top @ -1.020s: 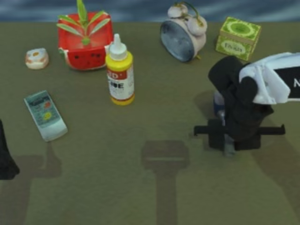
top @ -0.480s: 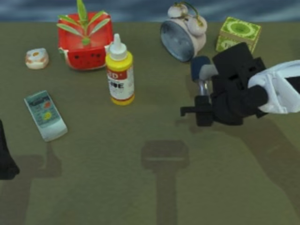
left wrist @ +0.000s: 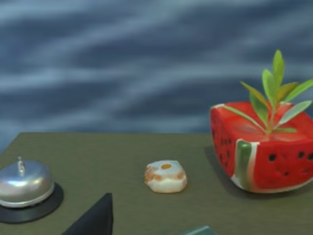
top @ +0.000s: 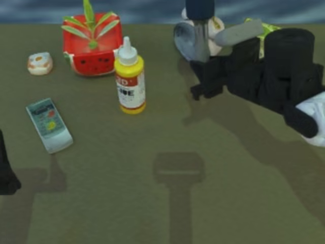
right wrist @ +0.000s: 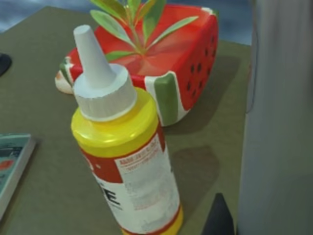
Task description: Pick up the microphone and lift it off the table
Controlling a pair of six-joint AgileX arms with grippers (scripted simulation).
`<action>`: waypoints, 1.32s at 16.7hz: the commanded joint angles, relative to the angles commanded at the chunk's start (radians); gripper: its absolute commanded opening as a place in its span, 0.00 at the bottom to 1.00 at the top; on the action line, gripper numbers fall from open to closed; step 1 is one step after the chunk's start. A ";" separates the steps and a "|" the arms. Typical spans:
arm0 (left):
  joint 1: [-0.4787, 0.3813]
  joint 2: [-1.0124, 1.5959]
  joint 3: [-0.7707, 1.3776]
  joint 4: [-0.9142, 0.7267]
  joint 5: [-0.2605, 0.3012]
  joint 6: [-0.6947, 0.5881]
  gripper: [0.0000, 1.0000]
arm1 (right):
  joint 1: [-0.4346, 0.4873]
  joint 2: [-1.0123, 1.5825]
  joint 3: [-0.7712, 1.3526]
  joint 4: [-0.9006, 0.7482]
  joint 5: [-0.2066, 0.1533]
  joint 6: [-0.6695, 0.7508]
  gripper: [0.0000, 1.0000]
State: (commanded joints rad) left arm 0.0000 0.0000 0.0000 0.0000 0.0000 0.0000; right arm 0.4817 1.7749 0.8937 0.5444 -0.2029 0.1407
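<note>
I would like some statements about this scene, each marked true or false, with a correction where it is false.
1. The right gripper holds the microphone above the table. True.
2. The yellow bottle lies on its side. False: it stands upright.
3. The remote control is near the top view's left side. True.
4. The left gripper holds the watermelon planter. False: it is parked at the table's left edge.
5. The alarm clock stands beside the remote. False: it is at the far edge.

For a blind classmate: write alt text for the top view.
The right tool holds the microphone above the olive table, near the alarm clock. A yellow bottle, watermelon planter and remote sit left.
</note>
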 joint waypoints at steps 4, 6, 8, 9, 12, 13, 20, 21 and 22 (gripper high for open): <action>0.000 0.000 0.000 0.000 0.000 0.000 1.00 | -0.002 -0.088 -0.074 0.243 -0.065 -0.091 0.00; 0.000 0.000 0.000 0.000 0.000 0.000 1.00 | -0.003 -0.116 -0.094 0.301 -0.082 -0.117 0.00; 0.000 0.000 0.000 0.000 0.000 0.000 1.00 | -0.004 -0.125 -0.100 0.316 -0.087 -0.124 0.00; 0.000 0.000 0.000 0.000 0.000 0.000 1.00 | -0.004 -0.125 -0.100 0.316 -0.087 -0.124 0.00; 0.000 0.000 0.000 0.000 0.000 0.000 1.00 | -0.004 -0.121 -0.095 0.314 -0.086 -0.121 0.00; 0.000 0.000 0.000 0.000 0.000 0.000 1.00 | -0.001 -0.122 -0.096 0.316 -0.083 -0.121 0.00; 0.000 0.000 0.000 0.000 0.000 0.000 1.00 | 0.139 -0.136 -0.147 0.396 0.050 -0.109 0.00; 0.000 0.000 0.000 0.000 0.000 0.000 1.00 | 0.149 -0.137 -0.150 0.401 0.058 -0.108 0.00; 0.000 0.000 0.000 0.000 0.000 0.000 1.00 | 0.150 -0.137 -0.151 0.402 0.059 -0.107 0.00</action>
State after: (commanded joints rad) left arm 0.0000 0.0000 0.0000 0.0000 0.0000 0.0000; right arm 0.6316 1.6374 0.7431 0.9463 -0.1437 0.0332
